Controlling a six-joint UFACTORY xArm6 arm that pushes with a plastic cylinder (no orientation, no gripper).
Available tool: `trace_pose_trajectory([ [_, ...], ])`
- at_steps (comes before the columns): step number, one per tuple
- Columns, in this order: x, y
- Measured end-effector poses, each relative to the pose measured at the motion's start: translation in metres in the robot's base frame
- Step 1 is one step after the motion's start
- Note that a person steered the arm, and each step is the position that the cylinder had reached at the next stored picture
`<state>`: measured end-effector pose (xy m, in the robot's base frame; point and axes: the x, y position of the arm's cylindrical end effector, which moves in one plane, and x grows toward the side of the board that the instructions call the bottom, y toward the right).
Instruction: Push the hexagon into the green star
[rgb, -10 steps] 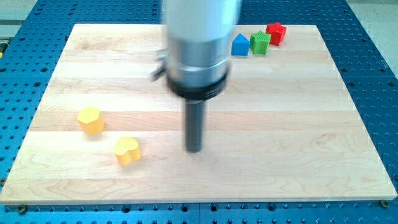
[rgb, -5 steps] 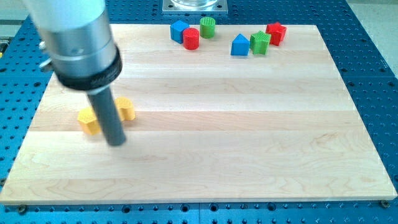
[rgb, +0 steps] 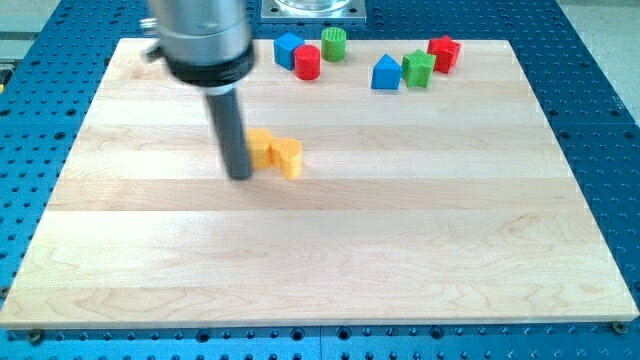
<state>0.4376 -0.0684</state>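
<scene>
A pale wooden surface, made of several long planks joined side by side with the grain running across the view, is seen laid on a blue metal base. The base is pierced by a regular grid of small holes and is visible on all four sides. A grey metal plate is seen at the view's top. Even, soft light is cast throughout.

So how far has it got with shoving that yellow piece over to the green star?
Partway. My tip sits right against the left side of the yellow hexagon, which touches a yellow heart on its right, both near the board's middle. The green star sits at the view's top right, between a blue block and a red block. A wide gap remains, so the push up and rightward is left.
</scene>
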Motion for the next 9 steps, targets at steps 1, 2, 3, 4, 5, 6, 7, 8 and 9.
trace_pose_trajectory([
  [1,-0.011,0.051],
  [2,-0.009,0.018],
  [3,-0.008,-0.002],
  [4,-0.036,0.023],
  [5,-0.077,0.050],
  [6,-0.096,0.049],
  [7,-0.121,0.114],
  [8,-0.127,0.161],
  [9,-0.126,0.163],
])
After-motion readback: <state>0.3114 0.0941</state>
